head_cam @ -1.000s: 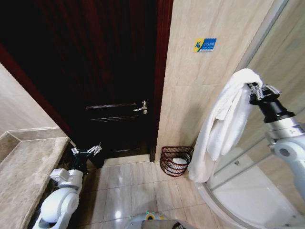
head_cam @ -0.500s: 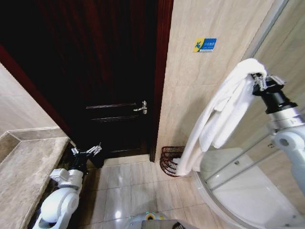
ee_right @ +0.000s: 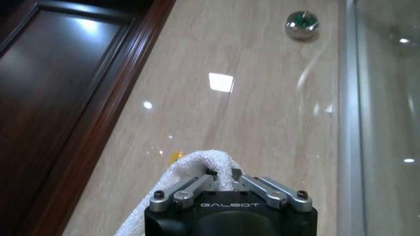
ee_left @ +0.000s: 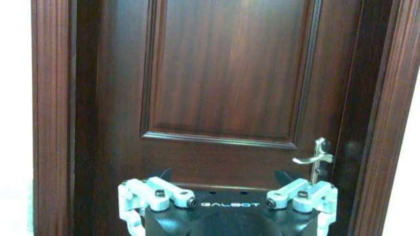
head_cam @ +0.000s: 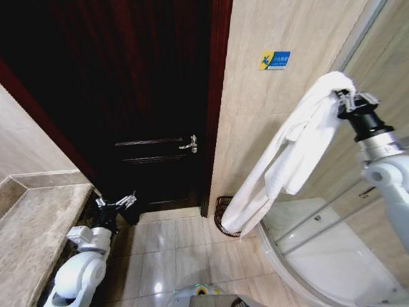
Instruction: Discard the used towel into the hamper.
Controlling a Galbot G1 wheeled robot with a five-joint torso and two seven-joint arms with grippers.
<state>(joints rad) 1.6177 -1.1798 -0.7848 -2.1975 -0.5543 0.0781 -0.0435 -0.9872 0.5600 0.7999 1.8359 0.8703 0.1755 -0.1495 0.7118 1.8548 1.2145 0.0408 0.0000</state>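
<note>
The right gripper [head_cam: 342, 99] is clamped on the white towel [head_cam: 281, 160]. The towel's tail hangs far below it, over the hamper [head_cam: 222, 215]. The left gripper [head_cam: 116, 203] rests low, fingers spread.

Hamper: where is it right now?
In the head view the hamper stands on the floor tiles against the beige wall, just right of the dark door, its far side hidden behind the white towel hanging from the right gripper.

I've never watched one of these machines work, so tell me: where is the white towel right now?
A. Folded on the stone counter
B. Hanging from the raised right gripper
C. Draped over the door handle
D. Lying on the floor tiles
B: the towel hangs from the right gripper, shut on its top fold, its lower end in front of the hamper.
</note>
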